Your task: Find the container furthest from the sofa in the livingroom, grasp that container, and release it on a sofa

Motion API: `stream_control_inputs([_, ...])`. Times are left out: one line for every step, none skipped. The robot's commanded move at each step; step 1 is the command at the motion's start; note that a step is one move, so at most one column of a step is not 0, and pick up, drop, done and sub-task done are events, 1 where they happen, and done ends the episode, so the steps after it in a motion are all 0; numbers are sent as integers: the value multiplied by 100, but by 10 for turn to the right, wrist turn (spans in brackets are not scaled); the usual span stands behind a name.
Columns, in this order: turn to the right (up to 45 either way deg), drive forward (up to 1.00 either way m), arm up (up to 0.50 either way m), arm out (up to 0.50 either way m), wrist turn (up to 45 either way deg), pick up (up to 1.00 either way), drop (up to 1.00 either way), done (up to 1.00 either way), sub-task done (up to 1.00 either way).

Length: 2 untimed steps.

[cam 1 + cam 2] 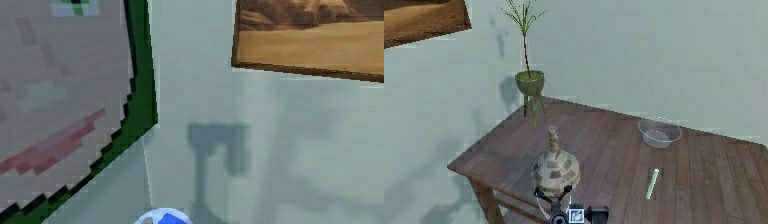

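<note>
The claw (554,206) is sitting at the near edge of the table (614,152), right by the domed tan container (556,170), which is standing well apart from the glass bowl (659,132) and the green stick (652,183). I'm not able to tell how wide the claw is set or whether it's got anything. To my eye, the grasp is calling for a hold around the belly, below the narrow neck, then a straight lift before turning away.

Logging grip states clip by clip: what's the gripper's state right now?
Gripper: cannot be told whether it holds anything; a pot stands on the table at or behind it.
</note>
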Motion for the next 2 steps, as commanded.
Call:
stream_control_inputs([0,0,0,0,0,100,0,0,0])
stream_control_inputs([0,0,10,0,0,0,0,0,0])
